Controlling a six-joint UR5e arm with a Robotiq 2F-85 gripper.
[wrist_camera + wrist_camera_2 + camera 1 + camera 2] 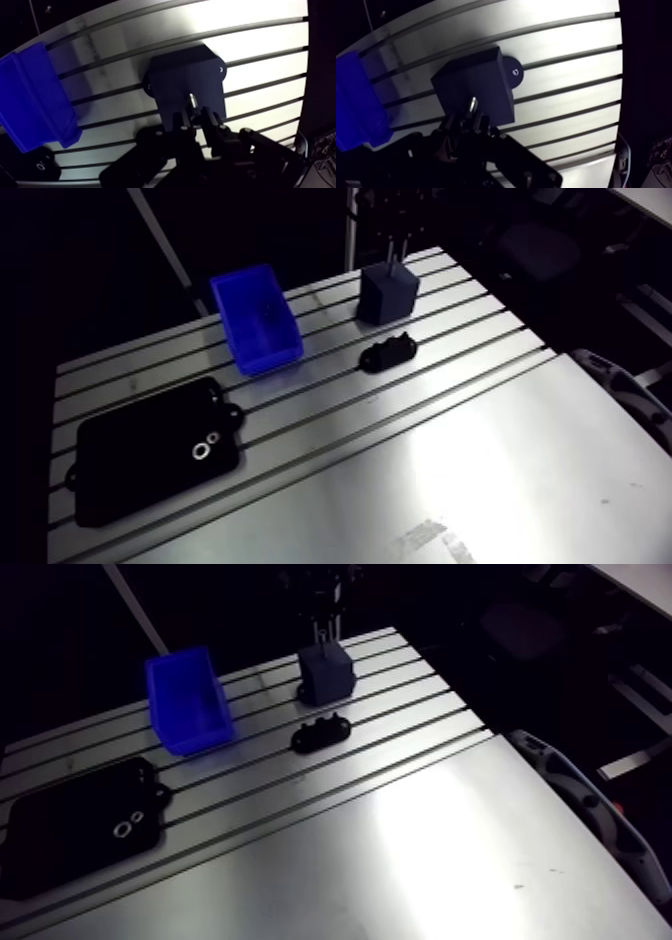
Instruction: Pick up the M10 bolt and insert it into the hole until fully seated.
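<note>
Two fingers (182,123) of the gripper (194,116) are pinched on the bolt (191,100), which is held nearly upright, tip down, over the top face of the block (172,75). The block is set near the far corner of the table (480,468), with the bin (255,323) beside it along the far edge. The hole is hidden by the bolt, so entry cannot be confirmed. Three failures are judged likely: the tip is caught on the hole's rim if the bolt is off-centre; the shank is jammed if it is tilted in the pinch; the bolt is pushed up between the fingers if it is pressed while misaligned, and is left unseated.
</note>
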